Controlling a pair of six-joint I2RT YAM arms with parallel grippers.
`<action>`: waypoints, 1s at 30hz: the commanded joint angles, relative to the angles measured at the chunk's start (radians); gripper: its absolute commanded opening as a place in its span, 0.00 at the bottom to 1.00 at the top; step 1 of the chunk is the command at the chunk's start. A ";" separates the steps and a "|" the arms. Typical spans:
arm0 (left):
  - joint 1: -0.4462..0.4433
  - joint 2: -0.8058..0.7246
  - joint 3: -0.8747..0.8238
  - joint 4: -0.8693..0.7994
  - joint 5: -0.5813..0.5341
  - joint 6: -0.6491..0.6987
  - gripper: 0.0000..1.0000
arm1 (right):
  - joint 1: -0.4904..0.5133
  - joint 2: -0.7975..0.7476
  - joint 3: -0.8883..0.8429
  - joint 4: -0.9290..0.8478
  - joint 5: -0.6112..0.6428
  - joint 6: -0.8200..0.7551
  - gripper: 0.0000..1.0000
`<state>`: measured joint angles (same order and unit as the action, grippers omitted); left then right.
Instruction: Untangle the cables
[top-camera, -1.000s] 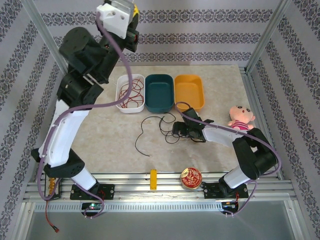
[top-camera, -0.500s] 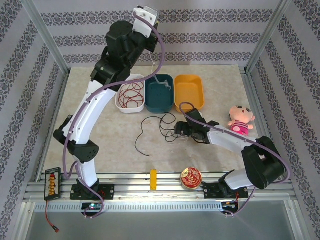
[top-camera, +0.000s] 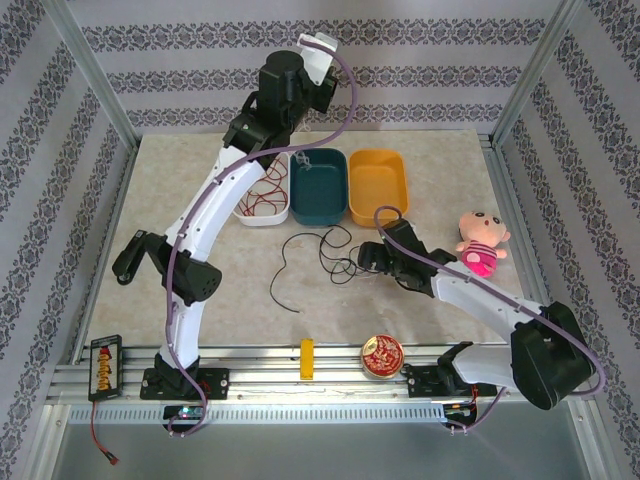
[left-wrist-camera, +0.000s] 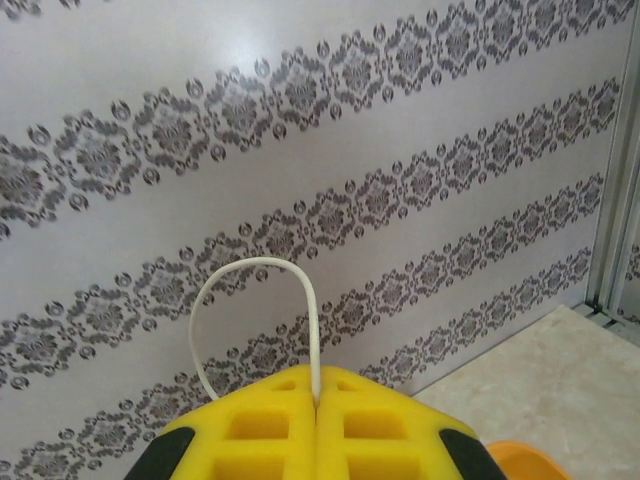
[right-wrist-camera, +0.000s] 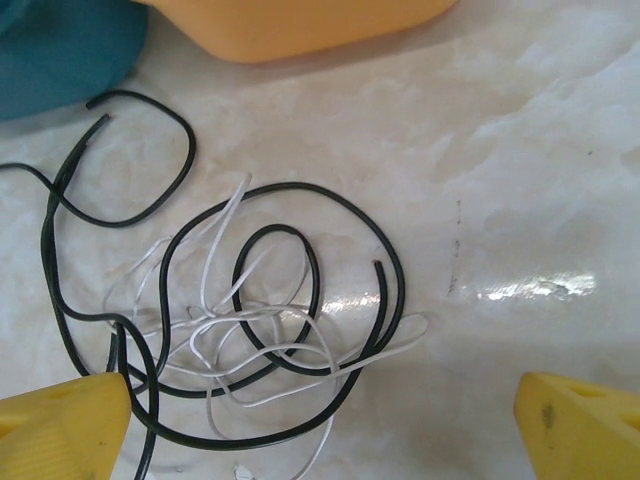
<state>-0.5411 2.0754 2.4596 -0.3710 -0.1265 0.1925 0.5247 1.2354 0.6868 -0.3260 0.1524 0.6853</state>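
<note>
High on the left, the left claw (left-wrist-camera: 317, 395) is pinched together on a thin white wire (left-wrist-camera: 255, 262); held by so little, it could slip and miss the teal plastic tub (top-camera: 305, 200). Further right, a knot of thin black and white wires (right-wrist-camera: 260, 330) lies on the marbled table (right-wrist-camera: 520, 150) under the wide-apart right claw (right-wrist-camera: 320, 425); closing there may drag both colours together. Print on the round red tin (top-camera: 382, 356) is unreadable.

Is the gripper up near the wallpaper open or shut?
Shut. In its wrist view the left gripper's yellow fingers meet, pinching a white cable that loops up from the seam.
</note>
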 joint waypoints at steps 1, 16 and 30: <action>0.010 0.005 0.030 -0.019 0.026 -0.041 0.00 | -0.012 -0.031 -0.028 -0.037 0.040 0.019 0.98; 0.009 0.002 -0.117 -0.078 0.097 -0.143 0.00 | -0.023 -0.070 -0.023 -0.060 0.044 0.022 0.98; 0.008 0.018 -0.303 -0.065 0.103 -0.216 0.00 | -0.040 -0.135 -0.025 -0.103 0.062 0.023 0.98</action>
<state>-0.5411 2.0846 2.1883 -0.4355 -0.0326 0.0128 0.4988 1.1213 0.6582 -0.4046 0.1837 0.7010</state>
